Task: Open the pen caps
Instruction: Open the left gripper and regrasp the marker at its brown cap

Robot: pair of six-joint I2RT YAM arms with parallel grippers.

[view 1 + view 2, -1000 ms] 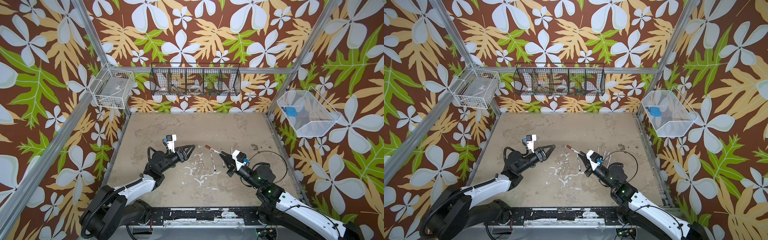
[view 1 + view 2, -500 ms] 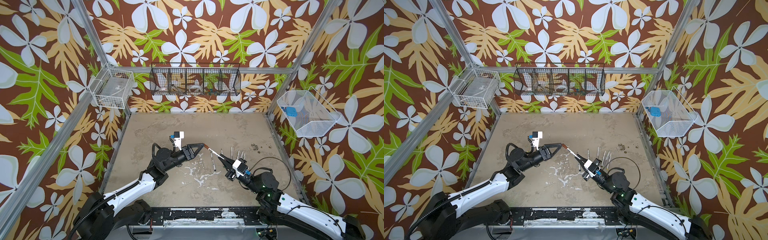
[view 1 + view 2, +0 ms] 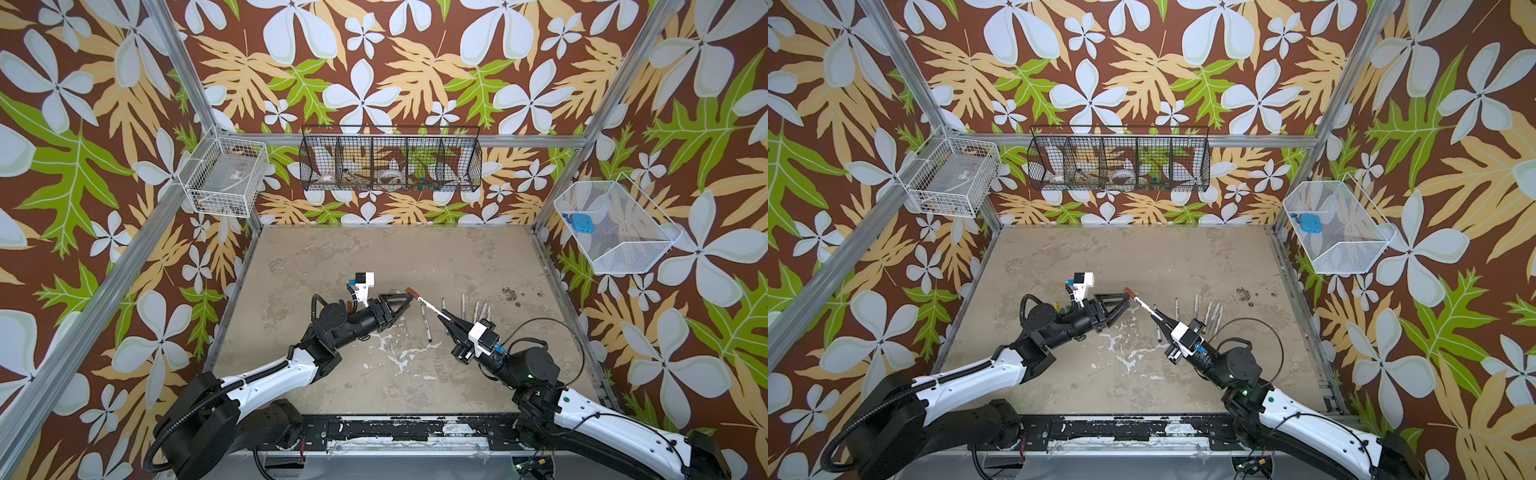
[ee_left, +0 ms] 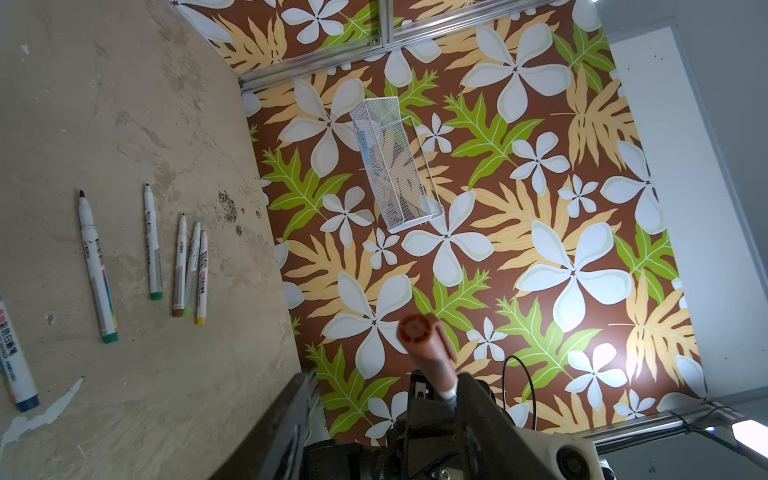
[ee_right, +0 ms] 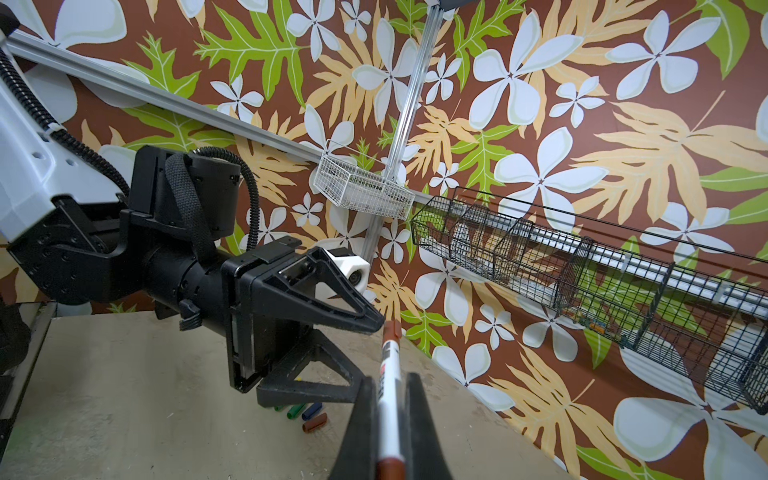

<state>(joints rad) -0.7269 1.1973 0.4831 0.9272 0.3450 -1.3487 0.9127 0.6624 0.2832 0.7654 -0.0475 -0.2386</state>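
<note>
Both top views: high over the front edge of the table (image 3: 374,257), tilted down toward the back wall (image 3: 374,62), far out. Coverage is near-identical and takes in the whole surface. Left wrist cam: close behind the left gripper (image 4: 386,376), facing the table's right edge and the white mesh basket (image 4: 395,166). Right wrist cam: low, close behind the right gripper (image 5: 390,378), facing the back-left corner. Both wrist views share the brown-capped pen (image 5: 387,357). The right wrist view also catches the left gripper.

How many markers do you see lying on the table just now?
6: a blue-ended one nearest the middle, two green-ended ones, then three bunched together rightward; none seems hidden.
</note>
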